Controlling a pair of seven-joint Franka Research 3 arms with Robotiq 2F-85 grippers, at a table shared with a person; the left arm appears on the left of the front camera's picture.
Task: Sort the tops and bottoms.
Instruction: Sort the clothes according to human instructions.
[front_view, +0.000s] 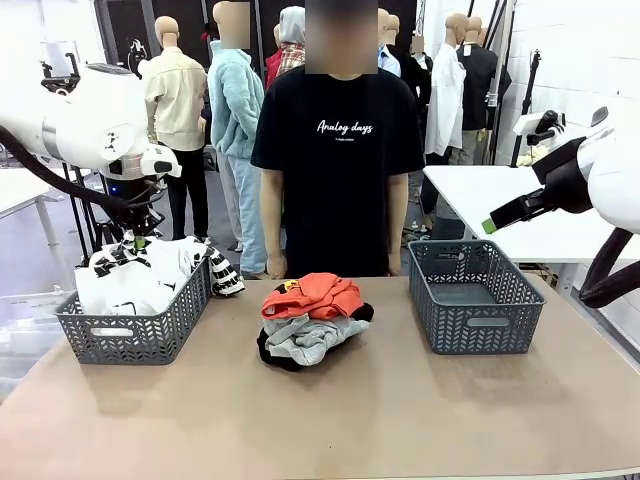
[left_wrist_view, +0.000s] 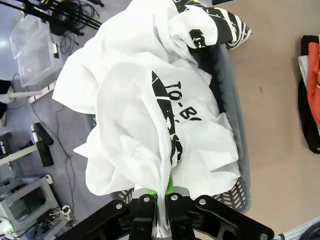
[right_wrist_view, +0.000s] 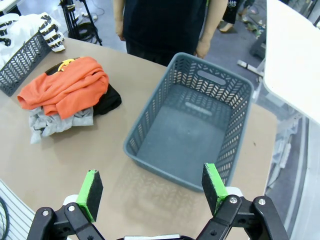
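While tops (front_view: 310, 297) lie heaped, tan table (front_view: 400, 410), grey floor (front_view: 30, 265)

Front across table (front_view: 400, 410); both wrists down onto it.

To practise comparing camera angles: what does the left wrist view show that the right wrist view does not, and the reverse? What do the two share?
Left wrist view, not the right: the left gripper shut on a fold of the white shirt, and a clear box on the floor.
Right wrist view, not the left: the right gripper open, the empty basket and the person.
Both: the white shirt heaped in the left basket, the orange shirt on the pile, and the table.
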